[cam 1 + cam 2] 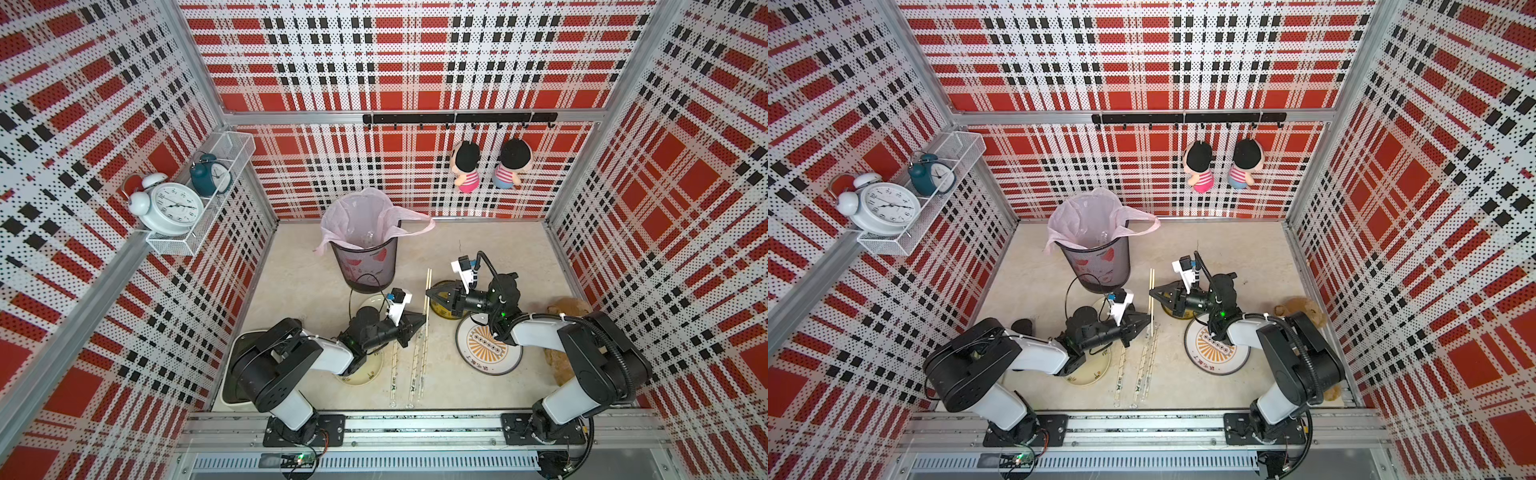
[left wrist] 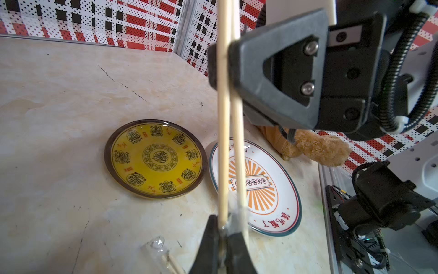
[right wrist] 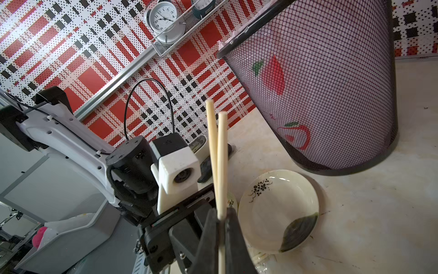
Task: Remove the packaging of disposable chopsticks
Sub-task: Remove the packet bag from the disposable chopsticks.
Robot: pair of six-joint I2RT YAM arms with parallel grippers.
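A pair of pale disposable chopsticks (image 1: 427, 286) (image 1: 1151, 284) hangs above the table between my two grippers. My right gripper (image 1: 428, 293) (image 3: 221, 221) is shut on the bare sticks (image 3: 218, 154), near their far half. My left gripper (image 1: 423, 321) (image 2: 224, 229) is shut on the clear packaging (image 2: 238, 214) where the sticks (image 2: 224, 118) come out of it. The rest of that sleeve (image 1: 421, 365) trails toward the front edge. Two more wrapped pairs (image 1: 394, 374) (image 1: 414, 374) lie on the table beside it.
A mesh bin (image 1: 368, 262) with a pink bag stands behind the grippers. A yellow plate (image 2: 155, 157) and an orange-patterned white plate (image 1: 488, 351) lie under the right arm. A cream plate (image 1: 361, 374) lies under the left arm, and a brown plush toy (image 1: 569, 307) at the right wall.
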